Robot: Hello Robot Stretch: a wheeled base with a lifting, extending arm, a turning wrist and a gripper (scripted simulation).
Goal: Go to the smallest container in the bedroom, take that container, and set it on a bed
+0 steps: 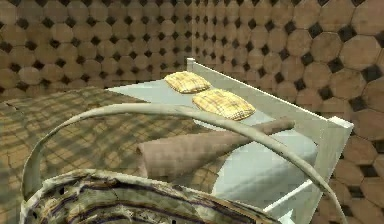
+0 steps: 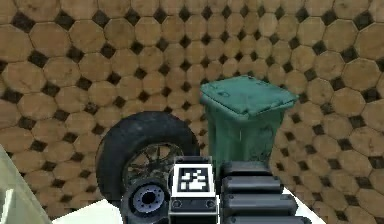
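A woven wicker basket [image 1: 110,200] with a tall arched handle sits very close at the bottom of the forward view, in front of the bed. The bed [image 1: 330,130] has a white frame and a pale blue mattress, and runs from the forward view's left edge to its right. On it lie two yellow checked pillows [image 1: 222,103] and a brown baseball bat [image 1: 195,150]. At the arm side view's bottom edge I see a white marker square [image 2: 195,182] and, left of it, the gripper's dark round body [image 2: 148,200]. Its far end is cut off, so I cannot tell whether it holds anything.
A black tyre [image 2: 150,150] leans on the wall in the arm side view, with a green lidded bin [image 2: 248,115] to its right. Walls of round wooden discs enclose the room. A brown patterned bedspread covers the left of the bed.
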